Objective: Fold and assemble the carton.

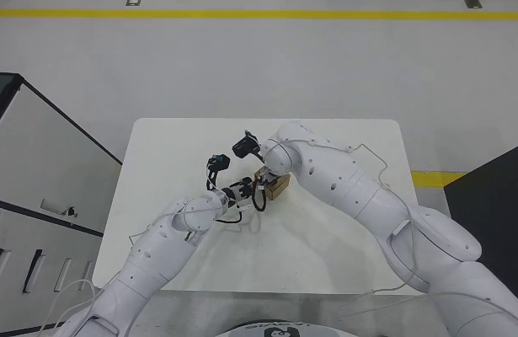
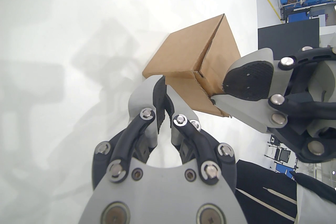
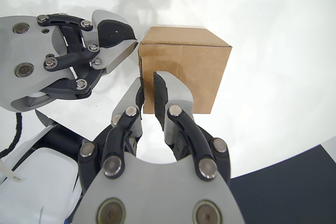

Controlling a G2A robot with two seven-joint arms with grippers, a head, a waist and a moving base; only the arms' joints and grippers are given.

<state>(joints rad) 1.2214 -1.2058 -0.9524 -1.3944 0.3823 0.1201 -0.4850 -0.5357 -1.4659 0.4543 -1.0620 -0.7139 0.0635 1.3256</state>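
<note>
The carton (image 1: 277, 187) stands near the table's (image 1: 343, 253) centre. My left gripper (image 2: 164, 89) is shut on nothing beside it, at nine o'clock. My right gripper (image 3: 148, 84) is partly open and opening at the carton's edge.

The top view looks straight down from above the arms, well back, taking in the whole table (image 1: 183, 143). Each wrist view looks out past its own fingertips from close in. Both share the carton (image 2: 183, 51), just ahead of the left gripper (image 2: 163, 87) and the right gripper (image 3: 148, 83).
</note>
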